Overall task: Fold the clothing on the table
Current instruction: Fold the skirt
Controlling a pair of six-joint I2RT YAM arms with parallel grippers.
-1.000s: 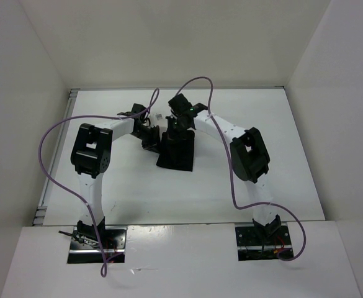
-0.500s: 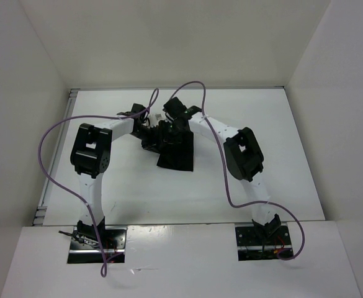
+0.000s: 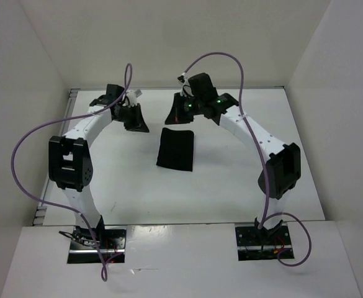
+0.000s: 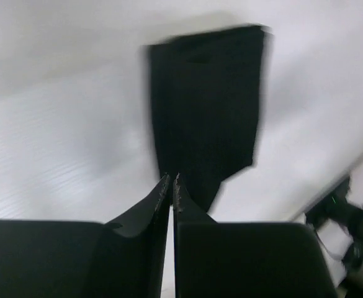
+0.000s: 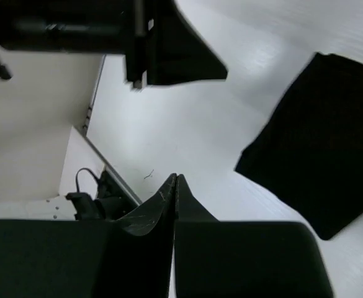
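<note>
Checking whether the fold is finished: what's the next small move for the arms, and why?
Probably retract both arms toward their bases. The clothing lies as a compact rectangle on the table, and the left gripper and right gripper are shut, empty, clear of it.

The cloth (image 3: 175, 149) lies flat mid-counter (image 3: 119, 186), with bare surface all round it. The left tool (image 3: 138, 124) hangs off its far-left corner, and the right tool (image 3: 172, 118) just past its far edge, both apart from it. The near side is wide open. Walls (image 3: 20, 93) close the left, right and far sides.
</note>
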